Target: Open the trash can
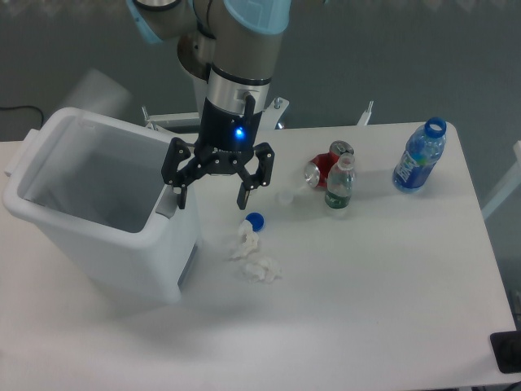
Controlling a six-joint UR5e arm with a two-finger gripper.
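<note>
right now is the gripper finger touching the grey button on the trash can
Cannot tell. In the single camera view one finger overlaps the grey tab on the trash can, whose lid is swinging open, but one view cannot show whether it presses or hovers just above.

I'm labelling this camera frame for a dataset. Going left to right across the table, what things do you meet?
trash can → crumpled tissue → red can → small green bottle → blue bottle
</note>
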